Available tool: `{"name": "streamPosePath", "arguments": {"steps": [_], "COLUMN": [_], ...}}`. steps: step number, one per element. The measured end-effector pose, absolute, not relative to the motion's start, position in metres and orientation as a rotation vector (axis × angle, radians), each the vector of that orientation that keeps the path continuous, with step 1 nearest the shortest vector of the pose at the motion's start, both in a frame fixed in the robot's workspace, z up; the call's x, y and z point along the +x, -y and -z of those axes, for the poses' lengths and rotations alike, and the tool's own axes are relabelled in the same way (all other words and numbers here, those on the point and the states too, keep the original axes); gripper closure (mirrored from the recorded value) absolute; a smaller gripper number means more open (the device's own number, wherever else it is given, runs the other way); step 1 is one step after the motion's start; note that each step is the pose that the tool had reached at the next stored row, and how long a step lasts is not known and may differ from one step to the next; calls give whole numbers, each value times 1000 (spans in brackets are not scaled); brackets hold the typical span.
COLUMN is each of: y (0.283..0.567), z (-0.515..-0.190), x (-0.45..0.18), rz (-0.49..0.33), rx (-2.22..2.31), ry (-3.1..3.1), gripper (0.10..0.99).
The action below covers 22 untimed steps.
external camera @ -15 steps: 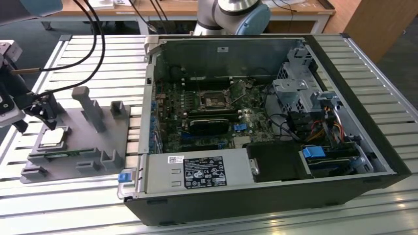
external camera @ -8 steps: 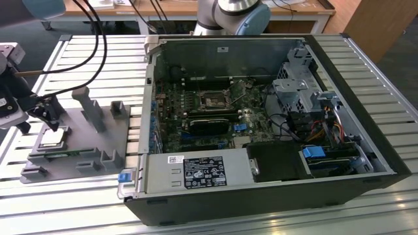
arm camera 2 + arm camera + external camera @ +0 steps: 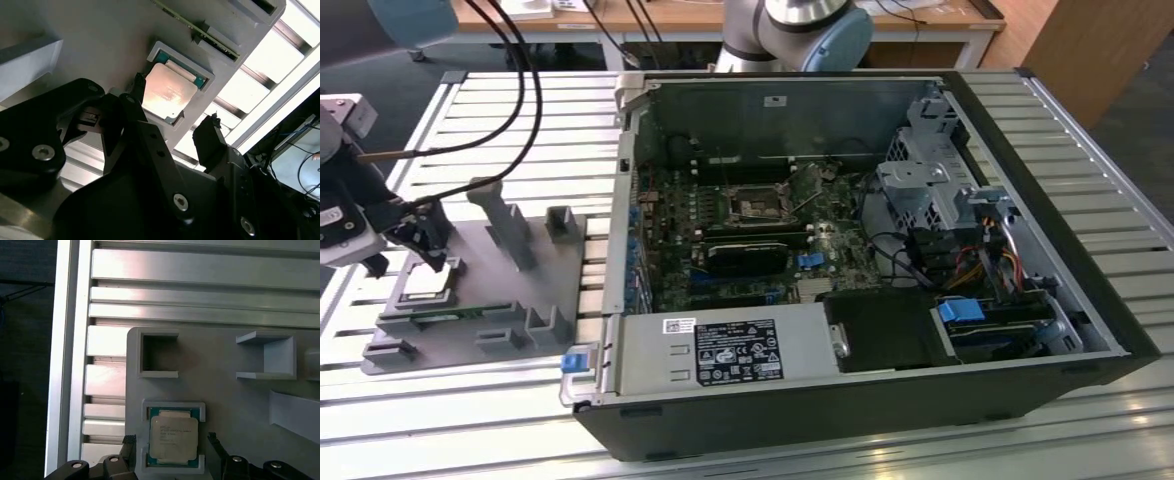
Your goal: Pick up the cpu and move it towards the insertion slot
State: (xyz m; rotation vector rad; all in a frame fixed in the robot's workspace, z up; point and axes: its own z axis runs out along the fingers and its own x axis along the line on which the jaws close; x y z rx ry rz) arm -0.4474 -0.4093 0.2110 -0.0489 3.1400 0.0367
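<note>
The cpu (image 3: 426,292) lies flat in its recess on the grey tray (image 3: 534,290), at the exterior view's left. Its silvery top shows in both wrist views (image 3: 167,91) (image 3: 173,436). My gripper (image 3: 410,264) hangs just above it and is open. In both wrist views the gripper (image 3: 176,102) (image 3: 170,439) has one black fingertip (image 3: 139,82) on each side of the chip, clear of its edges. The insertion slot (image 3: 758,207) is a square black socket with a metal frame on the green board inside the open computer case.
A green memory stick (image 3: 447,312) lies in the tray beside the chip. Grey uprights (image 3: 504,225) stand on the tray. The case wall (image 3: 624,200) rises between tray and board. A long black card (image 3: 747,255) sits below the socket. Black cables (image 3: 520,70) hang above.
</note>
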Motion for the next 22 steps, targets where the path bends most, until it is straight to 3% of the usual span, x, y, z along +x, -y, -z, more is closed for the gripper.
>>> {"name": "streamPosePath", "arguments": {"steps": [22], "y": [410], "z": [-190], "x": [-445], "rz": [-41], "rx": [-57], "ry": [-3138], "gripper": [427]}}
